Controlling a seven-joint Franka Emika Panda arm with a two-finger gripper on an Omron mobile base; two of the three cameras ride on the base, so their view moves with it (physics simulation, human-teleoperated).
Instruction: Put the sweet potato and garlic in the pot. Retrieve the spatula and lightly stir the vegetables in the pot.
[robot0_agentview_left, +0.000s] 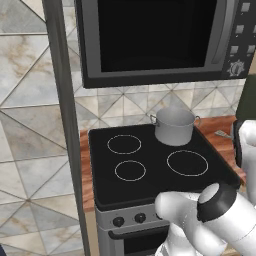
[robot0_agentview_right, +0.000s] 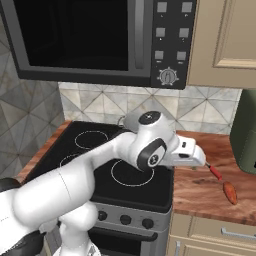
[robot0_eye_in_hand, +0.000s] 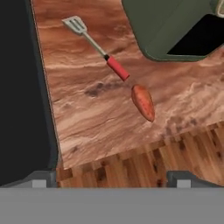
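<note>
The sweet potato (robot0_eye_in_hand: 143, 102) is a reddish-orange lump lying on the wooden counter (robot0_eye_in_hand: 87, 113), near its front edge. It also lies on the counter right of the stove (robot0_agentview_right: 230, 192). The spatula (robot0_eye_in_hand: 94, 43) has a metal head and a red handle; the handle end almost touches the sweet potato. My gripper (robot0_eye_in_hand: 111, 180) hovers above them, open, with nothing between its fingertips (robot0_eye_in_hand: 39, 179). The grey pot (robot0_agentview_left: 174, 126) stands on the stove's back right burner. The garlic is out of view.
The black cooktop (robot0_agentview_left: 150, 165) borders the counter on the left. A dark green appliance (robot0_eye_in_hand: 175, 26) stands on the counter just behind the spatula, also at the right edge (robot0_agentview_right: 246, 132). A microwave (robot0_agentview_left: 160, 40) hangs above the stove.
</note>
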